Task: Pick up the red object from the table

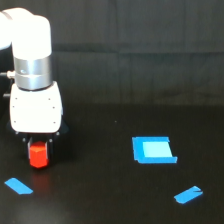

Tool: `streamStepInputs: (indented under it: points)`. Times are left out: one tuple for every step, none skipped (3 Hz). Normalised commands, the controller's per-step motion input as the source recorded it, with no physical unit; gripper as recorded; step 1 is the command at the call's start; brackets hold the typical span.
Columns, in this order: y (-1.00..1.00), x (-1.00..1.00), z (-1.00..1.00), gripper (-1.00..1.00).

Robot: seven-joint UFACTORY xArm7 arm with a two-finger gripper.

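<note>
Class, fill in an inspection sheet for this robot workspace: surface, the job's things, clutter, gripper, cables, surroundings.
Surface: table, flat matte black.
Job's things: red object under the arm's head, at the exterior view's left; whether it is off the table cannot be told.
Clutter: blue square patch; blue tape strips.
Gripper: gripper around the red object; fingers dark, grip unclear.
Cables: one at the left of the wrist's silver ring.
Surroundings: black backdrop.

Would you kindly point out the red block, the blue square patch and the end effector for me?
red block (38, 155), exterior view, middle of its front face.
blue square patch (154, 149), exterior view, its pale centre.
end effector (38, 145), exterior view, just above the block, where its dark fingers meet it.
</note>
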Motion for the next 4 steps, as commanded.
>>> streamStepInputs:
  points:
    - [-0.04, 0.09, 0.42, -0.55]
    - [-0.22, 0.08, 0.67, -0.77]
    - [-0.36, -0.04, 0.61, -0.81]
    - [-0.13, 0.02, 0.53, -0.92]
